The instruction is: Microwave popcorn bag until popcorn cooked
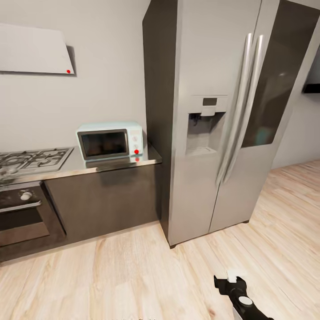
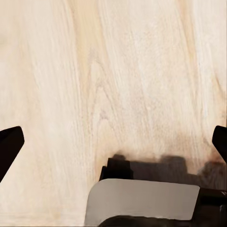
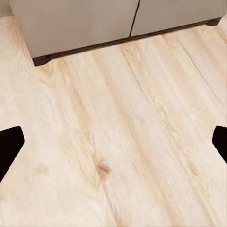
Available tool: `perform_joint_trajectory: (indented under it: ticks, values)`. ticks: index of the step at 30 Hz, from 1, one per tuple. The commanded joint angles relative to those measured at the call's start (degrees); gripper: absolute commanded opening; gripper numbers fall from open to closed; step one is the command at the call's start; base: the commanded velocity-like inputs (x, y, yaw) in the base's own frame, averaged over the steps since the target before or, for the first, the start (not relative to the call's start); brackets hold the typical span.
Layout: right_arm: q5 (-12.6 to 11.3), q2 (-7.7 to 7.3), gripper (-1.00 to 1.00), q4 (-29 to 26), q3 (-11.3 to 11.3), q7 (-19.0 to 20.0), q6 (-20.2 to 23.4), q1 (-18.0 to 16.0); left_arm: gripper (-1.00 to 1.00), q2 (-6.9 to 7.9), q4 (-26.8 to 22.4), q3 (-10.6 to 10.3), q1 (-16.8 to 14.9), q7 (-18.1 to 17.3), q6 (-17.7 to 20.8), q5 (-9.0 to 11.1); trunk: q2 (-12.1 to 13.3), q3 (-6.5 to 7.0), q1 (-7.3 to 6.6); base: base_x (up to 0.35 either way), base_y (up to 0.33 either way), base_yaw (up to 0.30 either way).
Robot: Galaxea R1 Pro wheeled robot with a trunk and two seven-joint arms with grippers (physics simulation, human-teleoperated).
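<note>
The microwave [image 1: 110, 141], a pale blue-white box with a dark glass door that is shut, stands on the grey countertop [image 1: 58, 172] beside the fridge. A red light glows low on its side panel. The popcorn bag and the popcorn are out of view. My right gripper [image 1: 226, 281] hangs low over the wooden floor, far in front of the counter. In the right wrist view the right gripper [image 3: 113, 142] is open over bare floorboards. My left gripper [image 2: 116, 142] is open too, pointing down at the floor.
A tall steel two-door fridge [image 1: 222, 115] stands right of the counter; its base [image 3: 85, 28] shows in the right wrist view. A gas hob [image 1: 31, 161] and a dark built-in oven [image 1: 22, 213] are at the left. Wooden floor [image 1: 133, 275] lies between me and the cabinets.
</note>
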Motion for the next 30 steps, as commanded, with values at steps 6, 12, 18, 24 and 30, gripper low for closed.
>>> perform_joint_trajectory:
  ticks: [6,12,18,24,30]
  values:
    - [-0.06,0.19,1.0,0.0,0.04,-0.34,-1.85,-0.02,1.0,-0.05,-0.07,0.41,1.8,0.02,-0.4,0.11,-0.03,-0.25,0.0,0.0,0.0,0.276]
    - [-0.12,3.85,1.0,-9.1,0.36,-0.19,1.08,-2.77,1.0,-0.1,-0.15,0.35,1.88,0.04,-0.4,0.12,-0.03,-0.46,0.0,0.0,0.0,0.275]
    - [0.22,8.07,1.0,-40.32,4.64,-0.09,21.11,-4.41,1.0,-0.1,-0.2,0.31,1.91,0.06,-0.4,0.12,-0.03,-0.7,0.0,0.0,0.0,0.265]
    - [0.62,7.71,1.0,-69.13,7.73,-0.01,33.86,-0.49,1.0,-0.26,-0.2,0.17,1.91,0.06,-0.4,0.08,-0.03,-0.95,0.0,0.0,0.0,0.254]
    - [0.71,7.71,1.0,-71.21,8.17,-0.11,34.27,0.02,1.0,-0.33,-0.2,0.09,1.91,0.05,-0.4,0.04,-0.03,-1.23,0.0,0.022,0.0,0.24]
